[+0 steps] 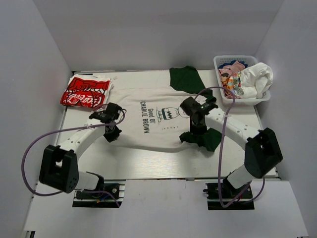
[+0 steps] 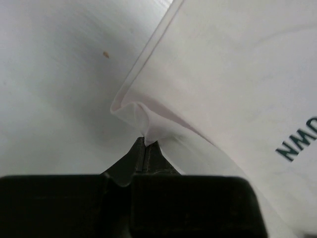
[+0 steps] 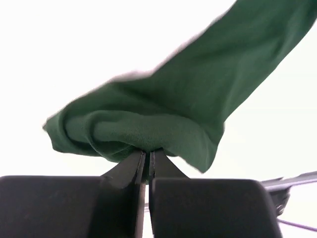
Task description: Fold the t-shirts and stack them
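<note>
Landmark: the white t-shirt [image 1: 148, 119] with a cartoon boy and black lettering lay spread flat on the table [image 1: 148, 166]; all positions below refer to it.
Left gripper [image 2: 144, 141]: clenched on a small puckered fold at the shirt's near-left corner; only a thin lip of cloth sat between the jaws.
Right gripper [image 3: 147, 151]: clenched on a bunched wad of the shirt's dark green sleeve, at the white shirt's near-right edge.
Dark green sleeves: visible at the white shirt's far-right and near-right edges, both part of it.
Red-and-white t-shirt [image 1: 85, 91]: folded, just beyond the white shirt's far-left corner.
Basket [image 1: 225, 62]: beyond the white shirt's far-right corner, holding the unfolded garments [image 1: 252, 79].
Stage, as judged: a grasp preparing the fold; stacking not yet begun.
Hazard 1: the two arms gripped different parts of the same shirt, so a joint lift could drag the green sleeve and skew or rumple the white shirt.
Hazard 2: the left hold was shallow; tension could pull the corner free.
</note>
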Controlling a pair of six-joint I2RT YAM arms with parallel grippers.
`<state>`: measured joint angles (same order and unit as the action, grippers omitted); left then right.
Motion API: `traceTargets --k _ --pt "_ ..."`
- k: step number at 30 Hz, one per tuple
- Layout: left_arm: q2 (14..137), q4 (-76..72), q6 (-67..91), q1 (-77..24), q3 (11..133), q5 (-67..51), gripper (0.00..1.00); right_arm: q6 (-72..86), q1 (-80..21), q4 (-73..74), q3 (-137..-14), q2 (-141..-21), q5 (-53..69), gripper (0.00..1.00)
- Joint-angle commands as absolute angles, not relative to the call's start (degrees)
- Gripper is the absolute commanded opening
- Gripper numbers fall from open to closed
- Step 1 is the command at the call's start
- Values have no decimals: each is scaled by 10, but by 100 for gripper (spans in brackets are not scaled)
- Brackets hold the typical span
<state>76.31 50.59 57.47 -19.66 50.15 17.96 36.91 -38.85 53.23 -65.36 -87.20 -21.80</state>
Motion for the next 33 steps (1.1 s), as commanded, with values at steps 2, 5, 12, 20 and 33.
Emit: traceTargets --k 2,5,12,20,33 --pt "801 495 576 -157 553 208 0 254 -339 529 -754 -924 -269 0" --pt "837 464 556 -142 586 202 0 174 -313 491 -814 -959 -256 0" --pt "944 458 508 -111 680 174 0 -25 -272 457 -952 -1091 -192 0" --pt "1015 453 497 -65 737 132 0 -86 -230 475 -1163 -1231 -195 0" --pt "1073 403 497 -16 786 85 70 -145 -213 332 -1187 -1312 -194 12"
